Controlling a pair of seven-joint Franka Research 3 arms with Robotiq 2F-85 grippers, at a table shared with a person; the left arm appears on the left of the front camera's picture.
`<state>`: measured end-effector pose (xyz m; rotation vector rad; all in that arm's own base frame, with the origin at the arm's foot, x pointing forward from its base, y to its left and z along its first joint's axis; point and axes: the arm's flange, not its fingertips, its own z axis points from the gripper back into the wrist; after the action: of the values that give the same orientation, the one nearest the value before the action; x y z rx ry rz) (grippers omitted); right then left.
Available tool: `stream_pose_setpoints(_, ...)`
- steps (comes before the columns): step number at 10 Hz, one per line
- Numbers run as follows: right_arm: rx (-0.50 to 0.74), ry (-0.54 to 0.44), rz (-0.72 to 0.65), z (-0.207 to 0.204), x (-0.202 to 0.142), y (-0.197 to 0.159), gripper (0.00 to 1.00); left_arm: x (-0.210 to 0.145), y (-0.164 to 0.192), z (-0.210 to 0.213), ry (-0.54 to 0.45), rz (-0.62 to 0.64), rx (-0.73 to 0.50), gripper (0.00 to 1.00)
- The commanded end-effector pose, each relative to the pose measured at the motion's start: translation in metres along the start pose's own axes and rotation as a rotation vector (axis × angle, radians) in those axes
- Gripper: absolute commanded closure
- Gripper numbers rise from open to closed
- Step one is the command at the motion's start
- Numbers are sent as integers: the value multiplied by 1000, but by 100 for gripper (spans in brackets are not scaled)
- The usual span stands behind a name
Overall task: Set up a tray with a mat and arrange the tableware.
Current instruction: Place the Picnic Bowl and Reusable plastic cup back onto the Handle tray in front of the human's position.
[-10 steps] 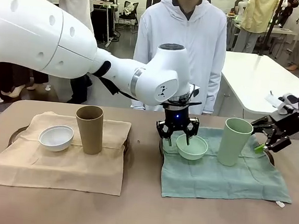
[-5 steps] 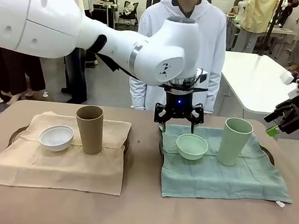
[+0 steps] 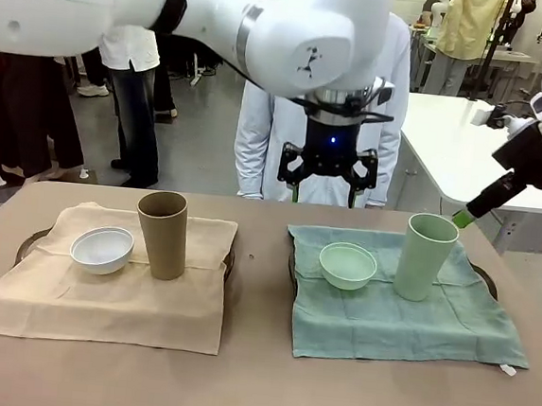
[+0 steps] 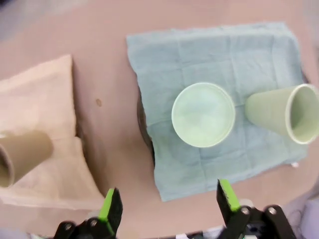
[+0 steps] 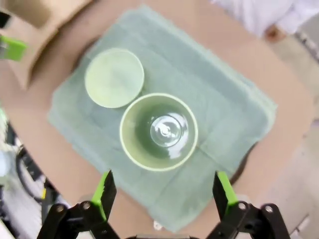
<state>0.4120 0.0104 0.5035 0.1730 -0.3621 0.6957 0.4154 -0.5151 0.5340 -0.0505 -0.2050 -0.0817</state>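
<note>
bench (image 3: 254,392) holds two settings. left: tan mat (image 3: 102,293) over a dark tray whose rim (image 3: 27,239) shows at the mat's far-left edge, with the white bowl (image 3: 102,249) and, just right of it, the brown cup (image 3: 161,234) upright. right: green mat (image 3: 404,314) over a second tray, rim (image 3: 485,279) showing at the far right, with the green bowl (image 3: 347,266) and, to its right and apart from it, the green cup (image 3: 425,256) upright.

left end effector (image 3: 327,181): hangs above the far edge of the green mat, fingers pointing down, jaws apart and empty. in its wrist view the left end effector (image 4: 169,205) looks down on the green bowl (image 4: 203,115), which lies straight ahead between the finger lines, cup (image 4: 284,112) off to one side.

right end effector (image 5: 163,193): jaws apart, empty, looking nearly straight down into the mouth of the green cup (image 5: 158,132); the cup's long axis runs along the line of sight. bowl (image 5: 114,77) sits just beside the cup. in the front view a green pad (image 3: 463,218) shows up and to the right of the cup, clear of it.

judgement: all four pieces stand on their mats, both arms clear of them; the arrangement looks complete or close to it. if any adjustment follows, the left arm is nearer the bowl, the right arm nearer the cup, each reachable by a straight descent.
</note>
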Motion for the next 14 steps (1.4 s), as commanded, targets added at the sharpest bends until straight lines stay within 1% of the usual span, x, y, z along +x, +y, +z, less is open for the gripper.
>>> stream_pose_setpoints(1, -109, 117, -60, 25, 12, 32, 0, 3, 5, 20, -43, 43, 36, 0)
stream_pose_setpoints(3, -210, 202, -147, 48, 14, 48, 0, 6, 14, 27, -53, 88, 47, 0)
stream_pose_setpoints(4, -223, 219, -165, 60, 11, 42, 0, 6, 7, 25, -32, 34, 14, 0)
stream_pose_setpoints(5, -191, 128, -101, 41, 11, 40, 0, 6, 7, 25, -32, 34, 14, 0)
stream_pose_setpoints(14, -191, 128, -101, 41, 11, 40, 0, 6, 7, 25, -32, 34, 14, 0)
